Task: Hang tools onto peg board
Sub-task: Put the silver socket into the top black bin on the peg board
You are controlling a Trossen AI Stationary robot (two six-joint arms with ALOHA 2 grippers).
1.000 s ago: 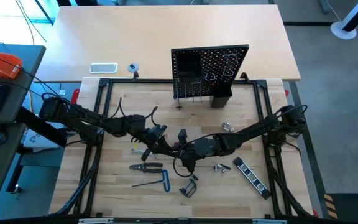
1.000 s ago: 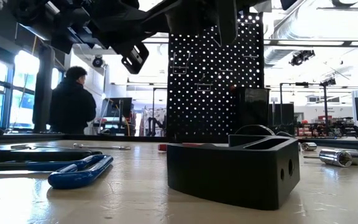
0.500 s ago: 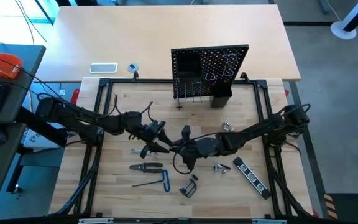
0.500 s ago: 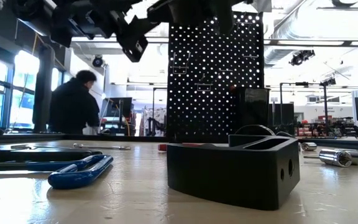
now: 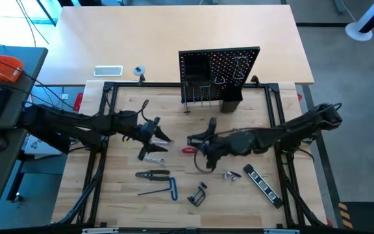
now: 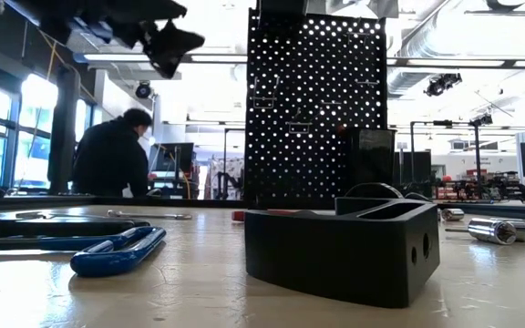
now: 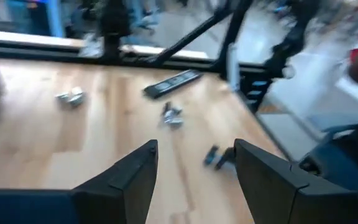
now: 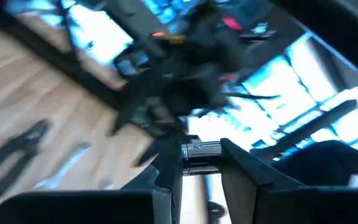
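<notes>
The peg board [image 5: 219, 75] stands upright at the table's far edge. My right gripper [image 5: 195, 140] hovers over the table's middle, shut on a small silver tool [image 8: 201, 152]. My left gripper [image 5: 159, 134] hangs open a little to its left, its fingers [image 7: 135, 174] holding nothing. On the table lie black pliers [image 5: 153, 174], a blue-handled hex key [image 5: 165, 190], a black clamp [image 5: 198, 194], a striped bar [image 5: 261, 182], a silver wrench [image 5: 149, 156], a red-handled screwdriver [image 5: 188, 150] and silver sockets [image 5: 231, 174]. My right gripper pinches a short silver cylindrical part [image 8: 201, 152] between its two fingers; the part spans the gap from one finger to the other. The fingers lie about level, pointing toward the table's left. The tool is lifted clear of the table; the rest of it is blurred.
A black bin [image 5: 231, 101] sits on the peg board's front, with hooks beside it. In the low view the clamp [image 6: 344, 246] and the blue handle [image 6: 117, 253] fill the foreground. A person [image 6: 108, 155] stands in the room behind. A white rectangle [image 5: 108, 71] lies beyond the frame.
My left gripper has opened and drawn back toward the table's left edge, rising. My right gripper has risen and shifted toward the right with the silver tool, so the two grippers now stand apart.
</notes>
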